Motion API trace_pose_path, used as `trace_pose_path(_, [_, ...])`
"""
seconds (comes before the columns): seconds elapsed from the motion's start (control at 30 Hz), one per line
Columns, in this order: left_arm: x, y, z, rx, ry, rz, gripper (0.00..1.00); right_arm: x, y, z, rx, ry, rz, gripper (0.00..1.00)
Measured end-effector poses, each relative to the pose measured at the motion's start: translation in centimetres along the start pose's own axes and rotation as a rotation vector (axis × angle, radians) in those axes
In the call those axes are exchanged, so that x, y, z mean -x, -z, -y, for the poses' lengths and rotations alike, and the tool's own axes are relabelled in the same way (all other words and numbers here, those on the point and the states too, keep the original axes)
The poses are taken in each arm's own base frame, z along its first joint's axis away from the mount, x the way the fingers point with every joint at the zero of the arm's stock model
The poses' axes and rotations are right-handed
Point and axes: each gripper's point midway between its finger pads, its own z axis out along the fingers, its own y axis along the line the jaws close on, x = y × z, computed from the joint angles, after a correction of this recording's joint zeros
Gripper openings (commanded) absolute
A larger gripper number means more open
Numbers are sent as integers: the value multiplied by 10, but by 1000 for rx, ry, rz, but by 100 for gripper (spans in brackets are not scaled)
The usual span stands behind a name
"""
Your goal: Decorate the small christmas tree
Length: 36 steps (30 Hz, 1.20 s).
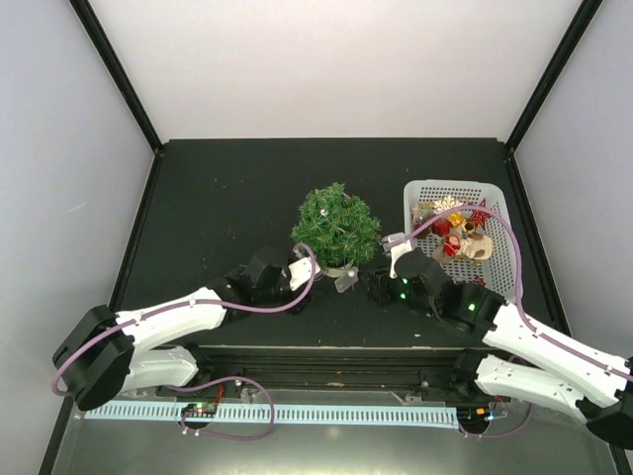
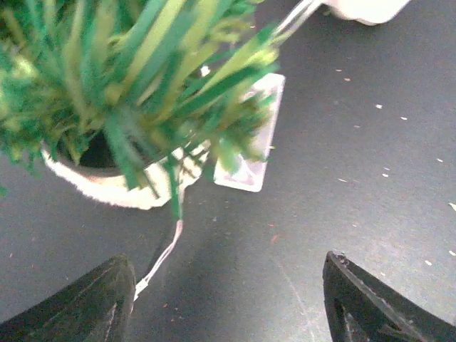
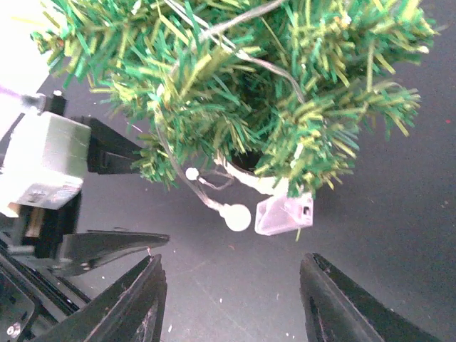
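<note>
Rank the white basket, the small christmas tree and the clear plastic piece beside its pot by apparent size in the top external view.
1. white basket
2. small christmas tree, somewhat smaller
3. clear plastic piece, by far the smallest

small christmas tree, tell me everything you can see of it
The small christmas tree is a bushy artificial fir with dark and yellowish green plastic-looking needles, upright in a little white pot mid-table, left of the white basket. A thin wire with small round pale bulbs threads its branches; a clear plastic box lies beside the pot. The left gripper and right gripper sit open near its base, neither closed on it.
</note>
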Motion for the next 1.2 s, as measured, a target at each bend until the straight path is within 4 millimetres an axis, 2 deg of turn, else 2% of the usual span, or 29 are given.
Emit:
trace_pose_path(0.1, [9, 8, 9, -52, -59, -2, 83, -8, 6, 1, -19, 1, -2, 54])
trace_pose_path(0.2, [29, 22, 16, -95, -146, 17, 90, -19, 10, -7, -41, 59, -26, 54])
trace_pose_path(0.27, [41, 34, 19, -115, -210, 33, 94, -28, 10, -20, -64, 138, -63, 54])
trace_pose_path(0.37, [57, 61, 20, -132, -305, 63, 95, -41, 5, -54, -73, 284, -116, 54])
trace_pose_path(0.47, [65, 86, 7, -88, -351, 79, 98, -52, -4, -89, -73, 422, -153, 54])
trace_pose_path(0.6, [63, 120, -35, 55, -335, 86, 99, -62, -20, -112, -61, 515, -166, 56])
trace_pose_path(0.67, [55, 137, -58, 142, -313, 73, 99, -68, -32, -116, -70, 557, -180, 57])
trace_pose_path(0.77, [43, 153, -81, 231, -281, 41, 99, -80, -60, -125, -111, 640, -215, 58])
trace_pose_path(0.87, [30, 161, -94, 264, -232, 11, 99, -95, -91, -130, -148, 704, -251, 58])
trace_pose_path(0.97, [22, 166, -100, 270, -184, -1, 99, -104, -116, -118, -172, 709, -293, 59])
trace_pose_path(1.1, [22, 166, -98, 247, -144, 21, 99, -81, -138, -99, -200, 603, -263, 61])
trace_pose_path(1.2, [25, 165, -94, 219, -114, 43, 99, -59, -150, -96, -204, 490, -192, 62])
